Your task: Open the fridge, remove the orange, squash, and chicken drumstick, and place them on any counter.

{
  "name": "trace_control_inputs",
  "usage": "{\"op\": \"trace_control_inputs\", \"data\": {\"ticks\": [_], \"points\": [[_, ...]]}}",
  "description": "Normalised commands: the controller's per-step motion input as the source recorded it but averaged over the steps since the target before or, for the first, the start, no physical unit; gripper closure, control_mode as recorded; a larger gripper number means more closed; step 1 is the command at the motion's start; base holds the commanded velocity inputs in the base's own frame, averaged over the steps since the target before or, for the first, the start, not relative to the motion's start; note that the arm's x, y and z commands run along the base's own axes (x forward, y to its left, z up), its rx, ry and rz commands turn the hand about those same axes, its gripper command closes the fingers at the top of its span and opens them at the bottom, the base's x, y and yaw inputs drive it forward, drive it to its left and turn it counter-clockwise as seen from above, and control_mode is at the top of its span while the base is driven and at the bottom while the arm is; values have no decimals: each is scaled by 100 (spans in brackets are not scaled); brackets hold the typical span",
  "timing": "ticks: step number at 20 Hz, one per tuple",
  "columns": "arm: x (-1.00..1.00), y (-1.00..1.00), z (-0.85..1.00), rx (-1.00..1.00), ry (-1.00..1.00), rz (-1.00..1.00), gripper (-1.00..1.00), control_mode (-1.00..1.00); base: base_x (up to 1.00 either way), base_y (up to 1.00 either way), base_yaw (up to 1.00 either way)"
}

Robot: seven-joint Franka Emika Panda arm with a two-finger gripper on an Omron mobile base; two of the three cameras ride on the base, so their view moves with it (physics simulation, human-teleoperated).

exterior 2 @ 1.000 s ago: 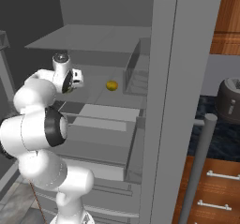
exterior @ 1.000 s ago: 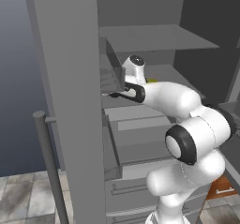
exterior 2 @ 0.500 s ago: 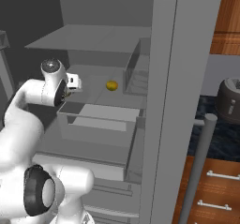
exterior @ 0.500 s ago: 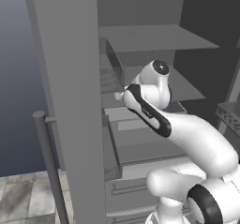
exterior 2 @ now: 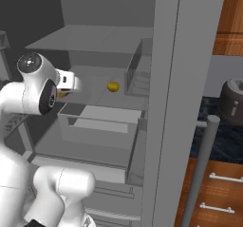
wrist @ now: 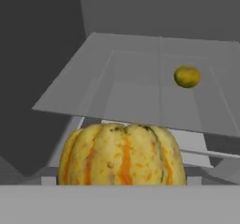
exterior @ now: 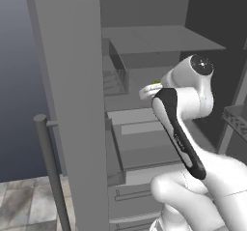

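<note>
Low in the hand view, dead centre, sits the ribbed yellow squash with orange stripes, right in front of my fingers, which are spread wide and hold nothing. Since a second ago my white arm has shifted inside the open grey steel fridge, so the squash looks like my first pick. Its ribs run top to bottom of the frame; I cannot make out a clear long axis. A small round yellow-orange fruit rests further back on the pale grey shelf, upper right.
</note>
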Motion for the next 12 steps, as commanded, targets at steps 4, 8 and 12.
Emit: {"op": "trace_control_inputs", "data": {"ticks": [4, 8, 12], "points": [[-100, -36, 81, 0, -1, -10, 100, -100, 0, 0, 0], [-99, -29, 78, 0, -1, -7, 100, -100, 0, 0, 0], [-93, -16, 42, 0, 0, -2, 100, -100, 0, 0, 0]]}}
